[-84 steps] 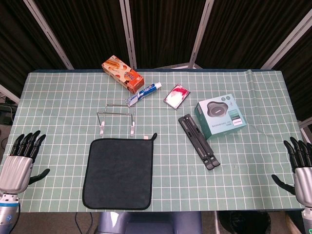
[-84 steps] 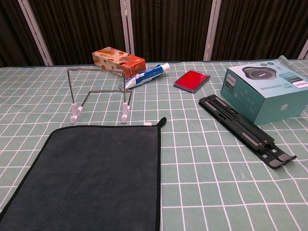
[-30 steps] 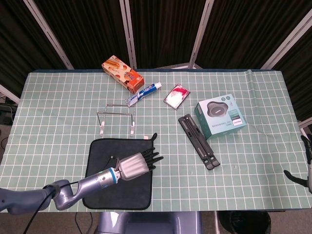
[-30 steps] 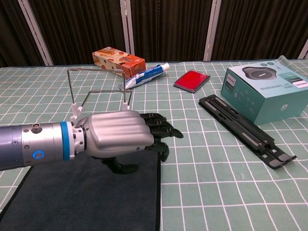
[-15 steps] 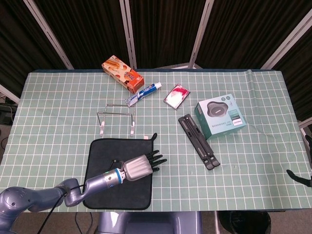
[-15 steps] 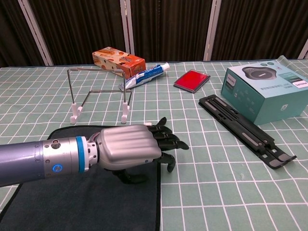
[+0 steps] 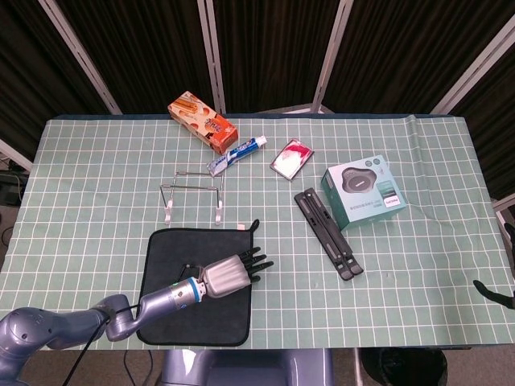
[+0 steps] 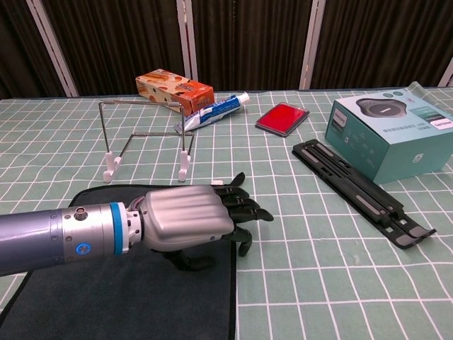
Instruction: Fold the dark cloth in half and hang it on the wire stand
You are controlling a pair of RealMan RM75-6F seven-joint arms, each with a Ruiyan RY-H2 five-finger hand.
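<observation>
My left hand (image 8: 187,225) is over the right edge of the cloth (image 7: 173,305), palm down, fingers (image 8: 244,209) stretched past the edge, thumb tucked under; I can't tell whether it has pinched the cloth or merely rests there. The cloth lies flat at the near edge of the table (image 7: 96,161), just in front of the stand (image 7: 191,193). Only the head view shows my right hand (image 7: 505,281), a sliver at the far right edge, too little to read. The chest view shows the stand (image 8: 145,138) upright on white feet. I count one cloth, one stand, one orange box (image 7: 202,121), one toothpaste (image 7: 236,154), one red case (image 7: 292,157), one teal box (image 7: 364,190), one black bracket (image 7: 326,232).
</observation>
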